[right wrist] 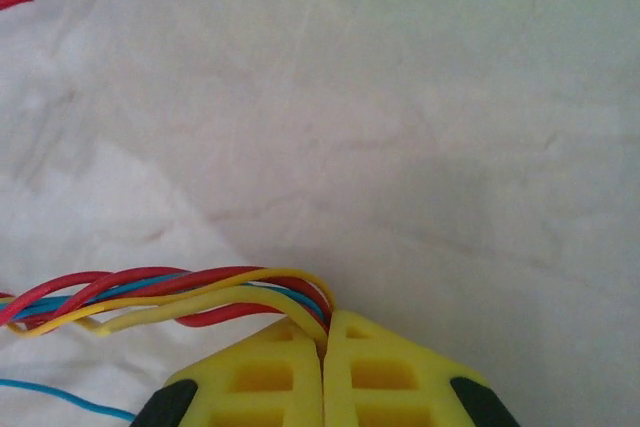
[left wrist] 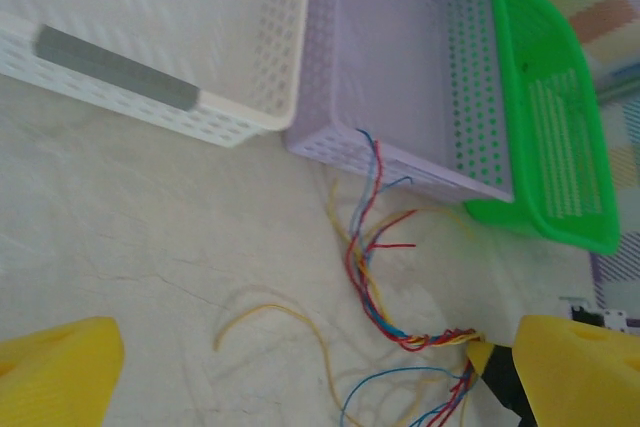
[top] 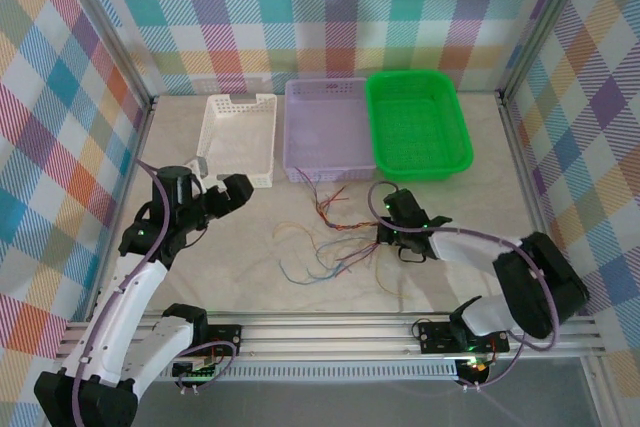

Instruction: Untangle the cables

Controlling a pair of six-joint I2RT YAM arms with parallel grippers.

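The cables lie as a loose bunch of red, blue and yellow strands on the pale table in front of the baskets. My right gripper sits at the bunch's right end. In the right wrist view its jaws are shut on a twisted group of red, blue and yellow cables that run off to the left. My left gripper hovers left of the bunch, open and holding nothing. In the left wrist view its yellow fingers stand wide apart, with the twisted cables near the right finger.
Three baskets stand in a row at the back: white, lilac and green. Some cable ends reach the lilac basket's front wall. Checked walls enclose the table; a metal rail runs along the near edge.
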